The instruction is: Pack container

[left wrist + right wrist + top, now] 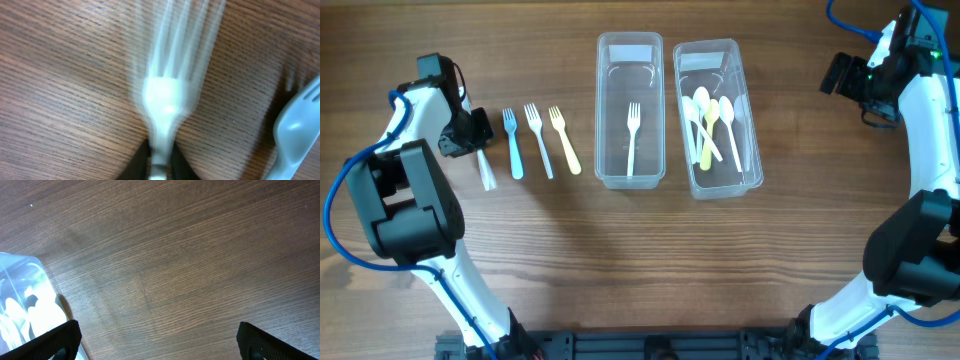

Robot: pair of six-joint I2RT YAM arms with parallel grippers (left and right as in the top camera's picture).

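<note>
My left gripper [470, 138] is shut on a clear fork [485, 172] at the table's left side. In the left wrist view the fork [165, 95] is blurred and its handle sits between the jaws [159, 162]. A blue fork [513, 145], a white fork [538, 140] and a yellow fork [564, 142] lie side by side to its right. The left clear container [604, 110] holds one white fork [632, 138]. The right clear container [752, 120] holds several spoons [712, 125]. My right gripper [848, 78] is open and empty at the far right [160, 340].
The blue fork's head [296, 134] lies just right of the held fork in the left wrist view. A corner of the spoon container [25, 307] shows at the left of the right wrist view. Bare wood table [620, 260] lies in front of the containers.
</note>
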